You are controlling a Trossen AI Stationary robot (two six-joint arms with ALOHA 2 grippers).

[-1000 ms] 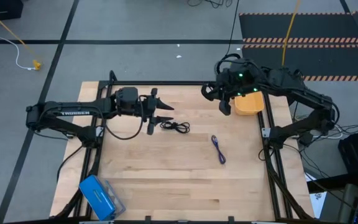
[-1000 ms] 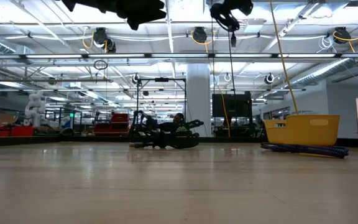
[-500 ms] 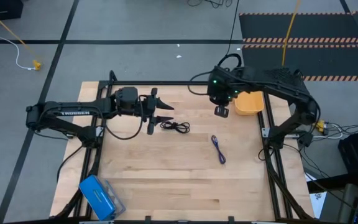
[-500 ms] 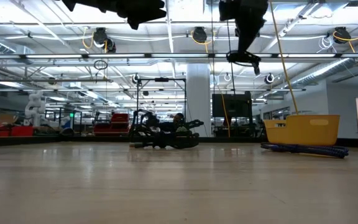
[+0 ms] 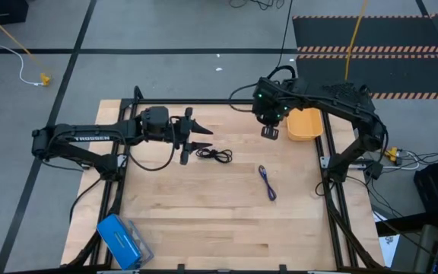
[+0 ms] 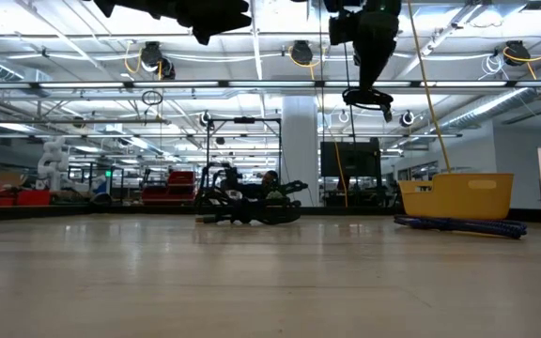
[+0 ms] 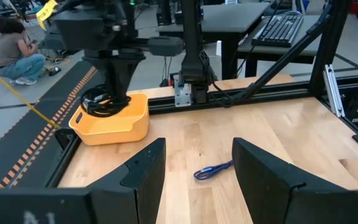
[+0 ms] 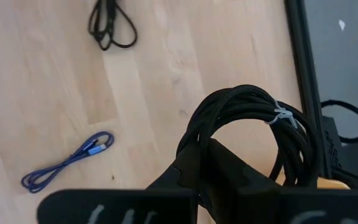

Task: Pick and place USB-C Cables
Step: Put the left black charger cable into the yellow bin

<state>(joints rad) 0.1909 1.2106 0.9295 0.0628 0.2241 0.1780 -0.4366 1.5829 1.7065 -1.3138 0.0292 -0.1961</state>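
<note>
My right gripper (image 5: 270,131) is shut on a black coiled cable (image 8: 247,124) bound with a white tie, high above the table and just left of the yellow bin (image 5: 304,124). The coil also shows in the low view (image 6: 366,96) and in the left wrist view (image 7: 104,102). A second black cable (image 5: 214,154) lies flat on the table in front of my left gripper (image 5: 196,138), which is open and empty above it. A purple-blue cable (image 5: 267,183) lies on the table at mid right. My right gripper holds the coil by the strands on one side of its ring (image 8: 188,152); the fingers (image 8: 219,165) hide the exact place of contact. The fingers come from above, pointing down. The coil hangs below them (image 6: 366,96), clear of the table and above the bin's rim.
A blue box (image 5: 120,240) lies at the table's near left corner. A black frame rail (image 5: 204,103) runs along the table's edges. Bare wood lies between the cables and the near edge. A person sits on the floor beyond the table (image 7: 14,53).
My right arm has drawn in, and its gripper has tipped to point down and come down. The black coil, still held, has come down and now hangs lower below the fingers.
</note>
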